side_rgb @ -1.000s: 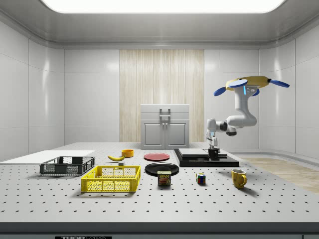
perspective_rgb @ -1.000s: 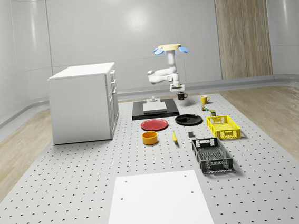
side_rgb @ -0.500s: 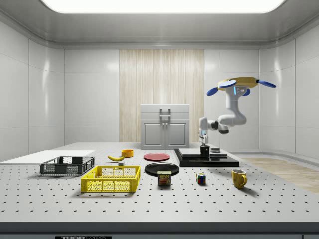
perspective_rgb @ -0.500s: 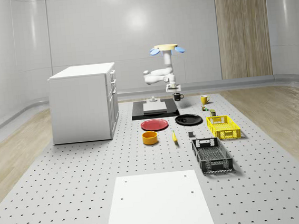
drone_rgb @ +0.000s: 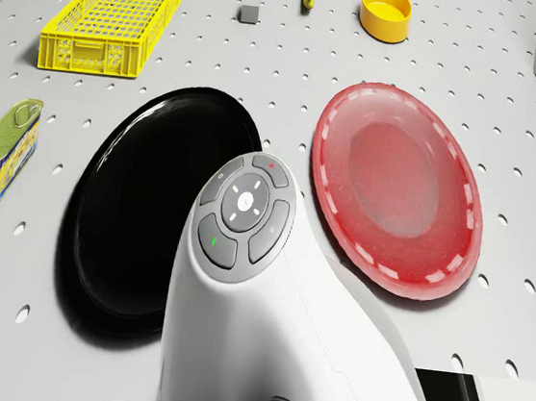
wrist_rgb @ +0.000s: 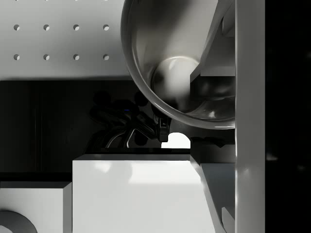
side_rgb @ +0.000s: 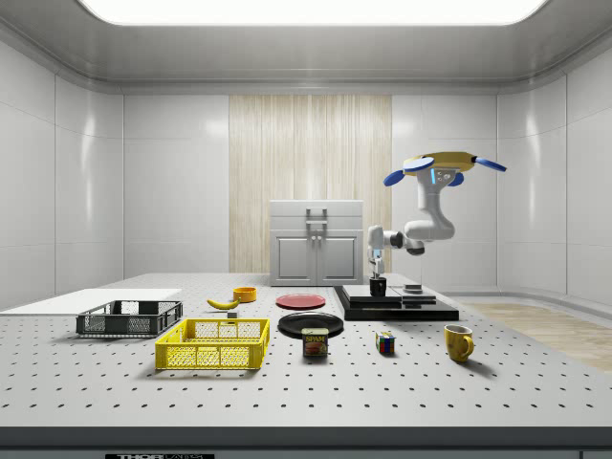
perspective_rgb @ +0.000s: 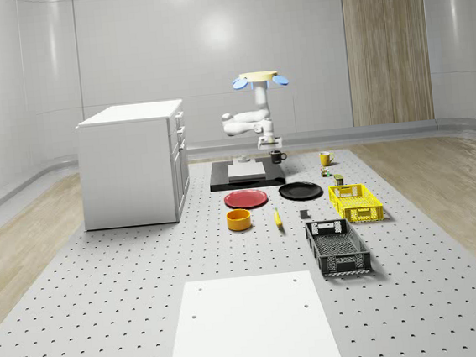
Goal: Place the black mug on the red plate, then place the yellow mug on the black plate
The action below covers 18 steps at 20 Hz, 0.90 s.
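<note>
One drone (perspective_rgb: pixel 255 80) hovers over the black slab (perspective_rgb: pixel 246 177), its claw (perspective_rgb: pixel 275 150) grasping one black mug (perspective_rgb: pixel 278 156); one yellow mug (perspective_rgb: pixel 325 159) stands apart

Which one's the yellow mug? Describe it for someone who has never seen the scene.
Start at the perforated table and find the black platform at its far end. Toward the whole-scene view's right of it, past the black mug hanging in the pincer, stands the yellow mug. It is yellow, handled, upright and alone on the table.
</note>
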### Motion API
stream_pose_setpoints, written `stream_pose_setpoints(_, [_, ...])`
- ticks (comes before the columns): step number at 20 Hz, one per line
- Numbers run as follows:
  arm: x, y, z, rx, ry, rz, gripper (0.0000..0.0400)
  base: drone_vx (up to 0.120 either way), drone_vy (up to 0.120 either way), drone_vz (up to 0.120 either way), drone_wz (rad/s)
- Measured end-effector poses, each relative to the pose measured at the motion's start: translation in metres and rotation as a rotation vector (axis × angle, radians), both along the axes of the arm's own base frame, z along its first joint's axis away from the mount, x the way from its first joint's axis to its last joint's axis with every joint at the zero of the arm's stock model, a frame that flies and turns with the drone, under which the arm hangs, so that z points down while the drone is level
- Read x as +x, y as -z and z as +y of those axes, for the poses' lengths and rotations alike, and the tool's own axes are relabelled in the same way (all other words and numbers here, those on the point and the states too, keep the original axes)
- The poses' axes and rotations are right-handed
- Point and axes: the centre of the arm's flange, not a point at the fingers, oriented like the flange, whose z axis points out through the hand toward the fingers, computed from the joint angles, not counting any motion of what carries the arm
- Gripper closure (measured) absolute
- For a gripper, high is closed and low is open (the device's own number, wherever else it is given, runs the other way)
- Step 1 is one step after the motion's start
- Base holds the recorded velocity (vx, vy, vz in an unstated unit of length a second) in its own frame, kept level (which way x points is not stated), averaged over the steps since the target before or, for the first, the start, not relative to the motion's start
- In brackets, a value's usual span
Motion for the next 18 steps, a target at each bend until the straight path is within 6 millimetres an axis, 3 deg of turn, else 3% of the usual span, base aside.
stream_pose_setpoints(18, [0.0000, 0.0000, 0.0000, 0.000, 0.000, 0.000, 0.0290, 0.120, -0.120, 0.000, 0.000])
